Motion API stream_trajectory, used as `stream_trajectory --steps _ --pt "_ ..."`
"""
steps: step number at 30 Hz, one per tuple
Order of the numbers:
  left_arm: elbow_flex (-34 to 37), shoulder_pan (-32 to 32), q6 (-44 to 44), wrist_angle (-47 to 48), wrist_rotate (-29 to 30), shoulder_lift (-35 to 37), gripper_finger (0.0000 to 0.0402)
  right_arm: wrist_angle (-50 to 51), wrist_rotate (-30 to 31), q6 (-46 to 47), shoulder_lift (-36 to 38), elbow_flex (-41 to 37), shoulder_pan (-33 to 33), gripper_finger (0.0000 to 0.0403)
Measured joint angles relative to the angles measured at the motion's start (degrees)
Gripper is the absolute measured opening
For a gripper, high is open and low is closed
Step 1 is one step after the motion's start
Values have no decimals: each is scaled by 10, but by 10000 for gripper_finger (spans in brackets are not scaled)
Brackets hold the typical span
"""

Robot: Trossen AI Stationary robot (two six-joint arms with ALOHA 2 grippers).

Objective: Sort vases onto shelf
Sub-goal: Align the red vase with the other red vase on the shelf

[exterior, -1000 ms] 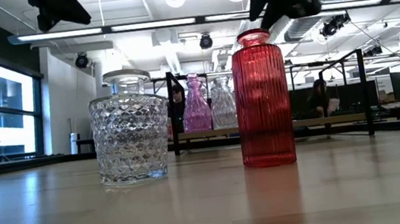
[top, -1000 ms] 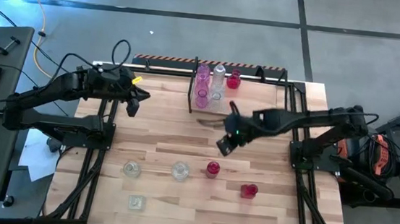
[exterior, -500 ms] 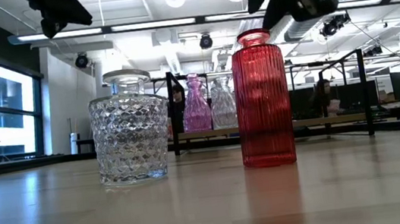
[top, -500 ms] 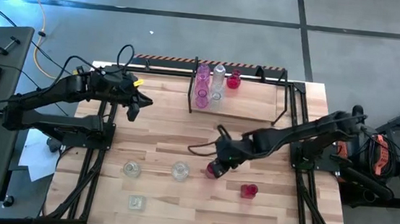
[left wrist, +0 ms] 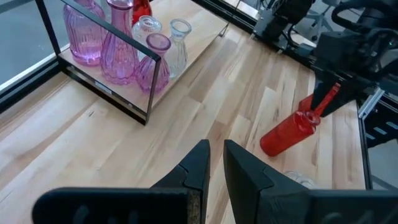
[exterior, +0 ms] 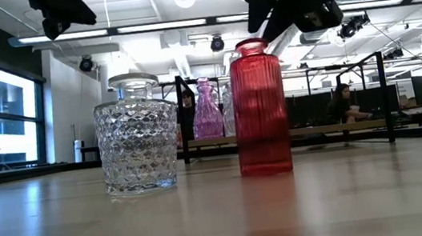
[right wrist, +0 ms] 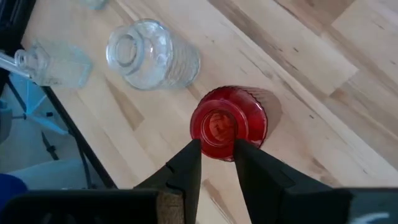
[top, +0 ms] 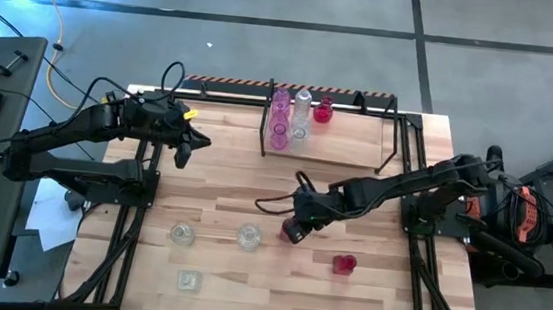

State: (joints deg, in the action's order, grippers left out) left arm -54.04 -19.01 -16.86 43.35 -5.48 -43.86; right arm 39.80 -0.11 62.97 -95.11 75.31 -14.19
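Observation:
A tall ribbed red vase stands upright on its base in the middle of the table. My right gripper hangs open just over its mouth, slanting down, and hides most of the vase in the high view. My left gripper is raised over the table's far left, shut and holding nothing. The shelf stands at the far edge, with pink, clear and red vases grouped at its left end. My right gripper's two fingertips lie against the rim of the red vase's mouth, coming from above at a slant. The rim shows in the gap between them. The vase stands upright on the table. Whether the fingers pinch the rim, I cannot tell.
A clear diamond-cut vase stands just left of the red one, with a second clear vase farther left. A clear square bottle sits near the front edge and a small red vase to the right. The shelf's right part is bare board.
My right gripper has gone toward the table's near left and down onto the red vase's mouth, its finger gap unchanged. The red vase, still upright, has slid a little toward the table's left.

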Motion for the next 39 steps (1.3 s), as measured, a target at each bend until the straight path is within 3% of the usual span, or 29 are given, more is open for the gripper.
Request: stream_trajectory --steps 13,39 --pt "0 0 0 0 0 14 35 112 60 -10 -3 41 2 99" --pt "0 0 -11 0 0 16 35 48 28 -39 -7 42 3 98"
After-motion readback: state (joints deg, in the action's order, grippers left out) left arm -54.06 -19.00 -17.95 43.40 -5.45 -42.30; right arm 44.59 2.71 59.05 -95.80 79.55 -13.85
